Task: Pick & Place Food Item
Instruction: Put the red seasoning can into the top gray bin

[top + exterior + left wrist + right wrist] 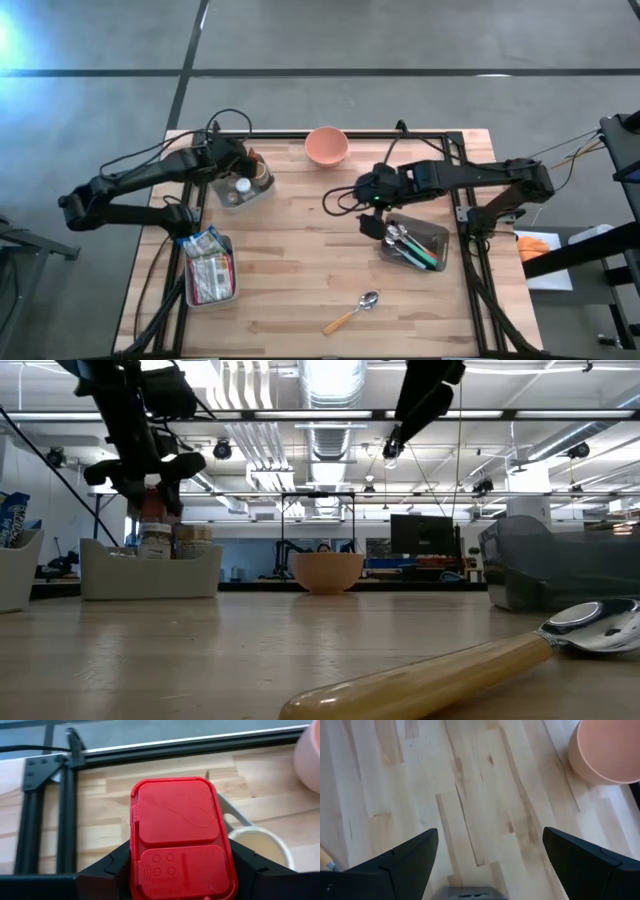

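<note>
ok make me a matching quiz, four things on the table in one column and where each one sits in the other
Things:
1. pink bowl
2. spoon
3. red-lidded jar
4. packets

Places:
A. in the left gripper, above the back-left bin
B. in the front-left bin
C. loose on the wood near the front edge
D. middle of the back edge

Pairs: 1-D, 2-C, 3-A, 4-B
</note>
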You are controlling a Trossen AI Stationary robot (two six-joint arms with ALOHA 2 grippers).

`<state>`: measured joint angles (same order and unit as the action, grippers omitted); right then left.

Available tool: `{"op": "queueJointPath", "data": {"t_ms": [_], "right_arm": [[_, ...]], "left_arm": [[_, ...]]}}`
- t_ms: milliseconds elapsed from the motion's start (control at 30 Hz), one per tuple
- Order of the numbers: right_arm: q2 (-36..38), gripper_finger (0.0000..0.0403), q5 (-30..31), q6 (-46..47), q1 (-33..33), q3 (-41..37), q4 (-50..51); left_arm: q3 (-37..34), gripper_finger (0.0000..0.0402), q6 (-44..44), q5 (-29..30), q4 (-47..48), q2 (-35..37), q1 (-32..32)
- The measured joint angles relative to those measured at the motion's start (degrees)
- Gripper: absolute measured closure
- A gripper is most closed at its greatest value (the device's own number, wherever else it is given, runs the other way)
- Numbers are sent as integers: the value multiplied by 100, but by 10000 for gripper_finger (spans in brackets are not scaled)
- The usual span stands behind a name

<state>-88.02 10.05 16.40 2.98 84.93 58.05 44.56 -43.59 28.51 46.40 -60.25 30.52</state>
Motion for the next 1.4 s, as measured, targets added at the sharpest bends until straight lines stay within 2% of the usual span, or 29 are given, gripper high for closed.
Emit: {"op": "queueJointPath", "data": {"t_ms": [333, 600, 1067, 1400], "right_arm": [[824, 45, -140, 160, 0, -953, -617], [1152, 45, -161, 276, 0, -1281, -750], [1247, 45, -158, 306, 11, -1426, -771], [1243, 45, -211, 311, 13, -1426, -788]], "left_arm": [[0, 195, 34, -15, -332, -570, -4], [11, 196, 10, -225, -528, -862, -4], [-97, 196, 73, -512, -458, -974, 2], [497, 197, 806, -984, 103, -970, 107]]}}
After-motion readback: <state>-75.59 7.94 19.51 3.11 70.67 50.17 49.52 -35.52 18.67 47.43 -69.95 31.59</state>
